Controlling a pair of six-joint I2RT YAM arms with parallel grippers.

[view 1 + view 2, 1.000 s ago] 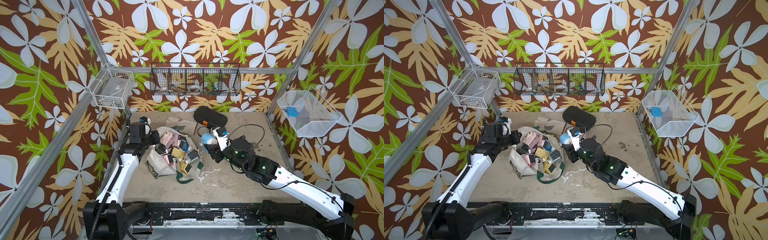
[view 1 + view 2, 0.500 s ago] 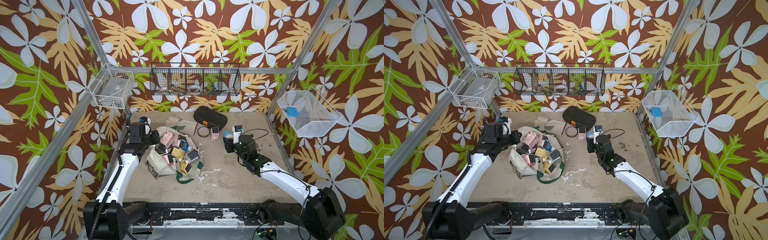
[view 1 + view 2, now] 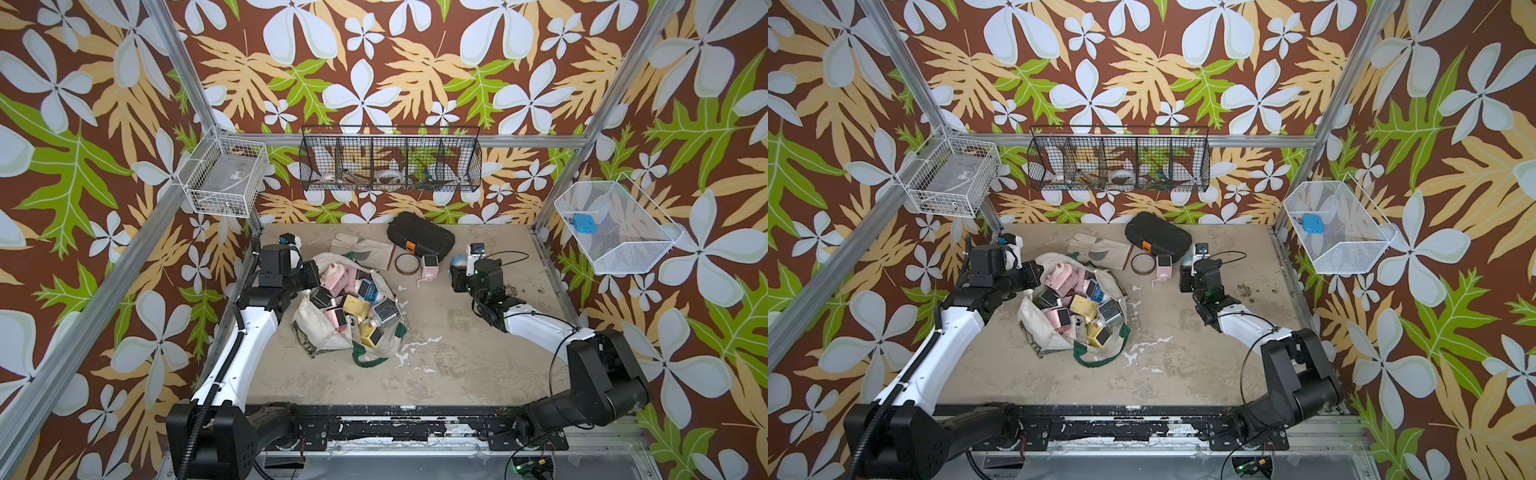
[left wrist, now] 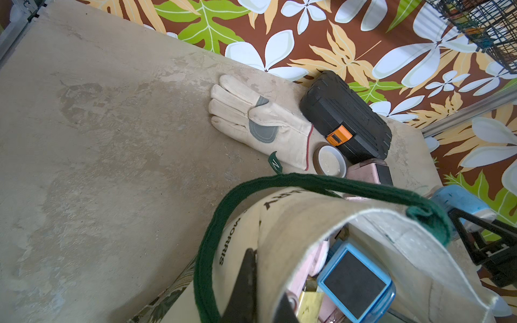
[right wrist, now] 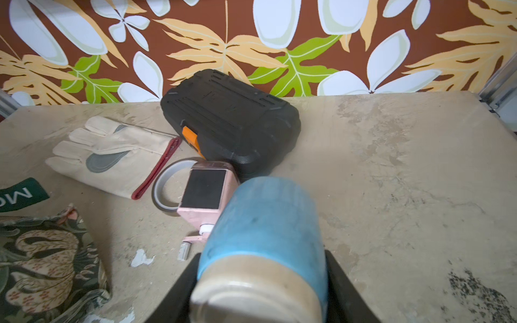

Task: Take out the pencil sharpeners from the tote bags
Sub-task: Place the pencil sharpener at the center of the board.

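"Jaws of the right gripper [image 5: 258, 282] clamp a blue sharpener [image 5: 263, 223] across its body, near the pink sharpener [image 5: 207, 195] out on the surface [image 5: 391, 167]."

"And the left gripper [image 4: 263, 290]?"

"Pinched shut on the tote [image 4: 307, 218] rim — other sharpeners [image 3: 353, 303] heaped inside. Light, hard, slick plastic, I'd judge — take the boxy body, never the crank."

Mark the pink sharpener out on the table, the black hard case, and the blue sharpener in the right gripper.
pink pencil sharpener [image 3: 430, 264]: in a top view, dark window.
black hard case [image 3: 420, 236]: in a top view, lid middle.
blue pencil sharpener [image 5: 263, 218]: right wrist view, blue body.
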